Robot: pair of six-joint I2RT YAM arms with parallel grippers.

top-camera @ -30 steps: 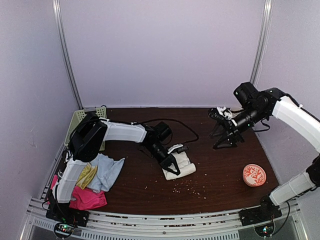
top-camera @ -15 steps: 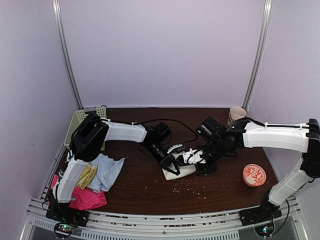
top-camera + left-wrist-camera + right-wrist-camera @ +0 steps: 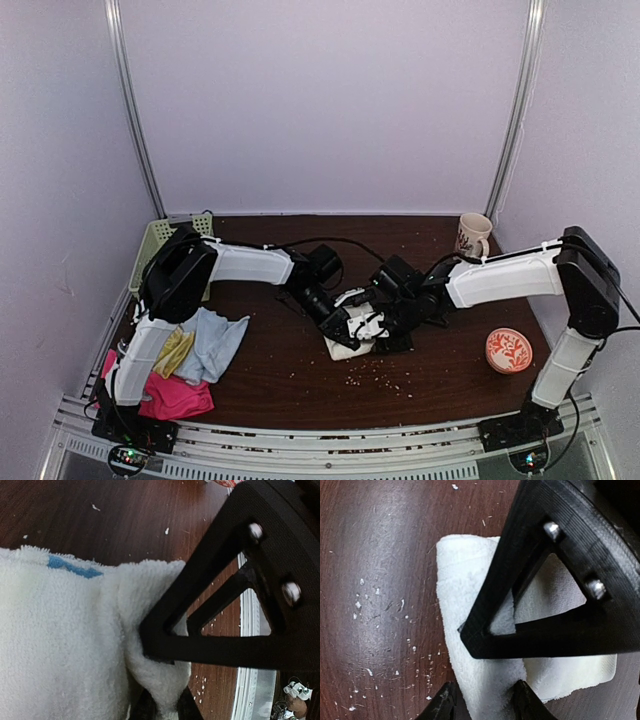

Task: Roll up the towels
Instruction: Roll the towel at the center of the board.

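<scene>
The cream-white towel (image 3: 347,348) is lying near the middle of the dark brown, wood-grained worktop (image 3: 440,385). It is a thick, nubby terry cloth folded into a chunky oblong, and a short blue stitched mark is showing near one edge in the left wrist view. Pale crumbs are dotting the wood just in front of it.

I am reaching my left arm low across the worktop from the left side, with the white forearm nearly level. My left tool (image 3: 152,675) is clamping a raised fold of this towel, and the plush is bulging between its black, triangular openwork fingers.

I am stretching my right arm in from the right, elbow standing high at the far side and forearm sloping down toward the centre. My right tool (image 3: 475,672) is straddling the rolled end of the same towel, with cloth filling the gap between the fingers. I cannot tell whether it is pressing or only sitting around the cloth.

The pale blue towel (image 3: 215,345), the yellow-green patterned towel (image 3: 172,350) and the hot-pink towel (image 3: 175,398) are lying crumpled in an overlapping heap at the left front of the worktop, well apart from both tools.
</scene>
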